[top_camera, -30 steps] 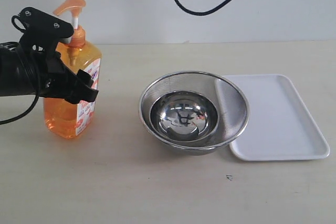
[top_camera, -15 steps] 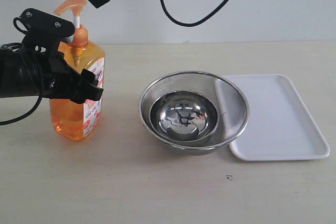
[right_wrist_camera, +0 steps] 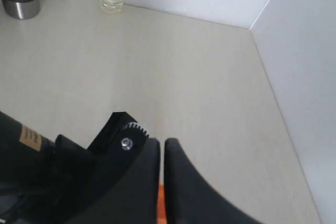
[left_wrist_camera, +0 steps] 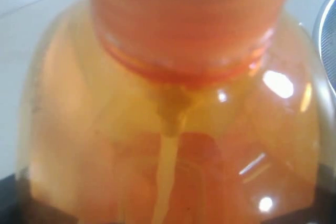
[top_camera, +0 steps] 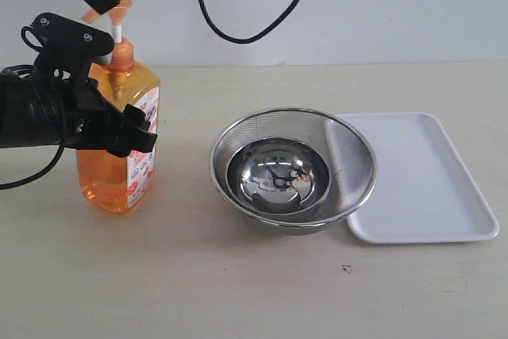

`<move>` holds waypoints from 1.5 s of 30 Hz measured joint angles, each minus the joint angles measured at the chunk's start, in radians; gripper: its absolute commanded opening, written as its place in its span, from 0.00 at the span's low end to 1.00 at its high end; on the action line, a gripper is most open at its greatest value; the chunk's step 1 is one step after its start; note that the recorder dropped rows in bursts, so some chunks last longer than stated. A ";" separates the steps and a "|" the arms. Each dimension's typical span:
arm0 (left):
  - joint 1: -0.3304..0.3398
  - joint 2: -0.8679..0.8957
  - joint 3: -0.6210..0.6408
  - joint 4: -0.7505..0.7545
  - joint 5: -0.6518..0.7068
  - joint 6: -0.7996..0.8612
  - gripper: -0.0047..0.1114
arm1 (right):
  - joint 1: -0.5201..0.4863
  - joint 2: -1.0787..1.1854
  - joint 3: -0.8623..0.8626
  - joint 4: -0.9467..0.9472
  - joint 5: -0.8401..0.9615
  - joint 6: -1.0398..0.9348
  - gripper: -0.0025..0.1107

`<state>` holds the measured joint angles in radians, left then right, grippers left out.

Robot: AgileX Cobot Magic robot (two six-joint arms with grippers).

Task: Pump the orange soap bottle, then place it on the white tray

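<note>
The bottle (top_camera: 119, 172) stands upright on the bench (top_camera: 238, 299) near its left edge, base flat on the surface. The left tool (top_camera: 119, 97) is clamped round its body, one finger across the front by the label and the other behind the shoulder. The jaws stand fairly wide because the bottle is wide, and the left wrist view is filled with orange plastic and the dip tube. That grip looks meant to brace the bottle so a push from above cannot tip or slide it.

The right tool (top_camera: 99, 1) has reached across to the left side and hangs directly over the pump head (top_camera: 111, 15). Its jaws are drawn together with only a thin slit between them and hold nothing. A sliver of orange shows below that slit in the right wrist view. Closed jaws make a blunt face for pressing down. Whether they are touching the pump head I cannot tell, but the white stem (top_camera: 117, 33) shows beneath it, so the pump does not look fully pressed.

The tray (top_camera: 444, 196) lies near the right edge of the bench, well apart from the bottle. A mesh bowl (top_camera: 349, 156) with a smaller steel bowl (top_camera: 278, 176) inside it sits between them, overlapping the tray's left rim. I judge the pumping step to be just starting. Afterwards the bottle will need lifting clear over the bowls to reach the bare part of the tray.
</note>
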<state>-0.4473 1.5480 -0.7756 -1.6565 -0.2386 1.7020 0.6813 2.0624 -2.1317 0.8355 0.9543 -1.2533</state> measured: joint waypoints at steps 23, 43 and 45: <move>-0.002 0.000 0.000 0.016 0.014 0.000 0.08 | 0.017 0.000 -0.009 -0.204 0.046 0.158 0.02; -0.002 0.000 0.000 0.016 0.014 0.000 0.08 | 0.017 -0.020 -0.011 -0.357 0.134 0.261 0.02; -0.002 0.000 0.000 0.016 0.014 0.000 0.08 | 0.017 -0.020 -0.011 -0.376 0.139 0.269 0.02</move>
<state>-0.4490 1.5480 -0.7756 -1.6404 -0.2251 1.7021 0.6988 2.0428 -2.1426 0.4597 1.0936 -0.9848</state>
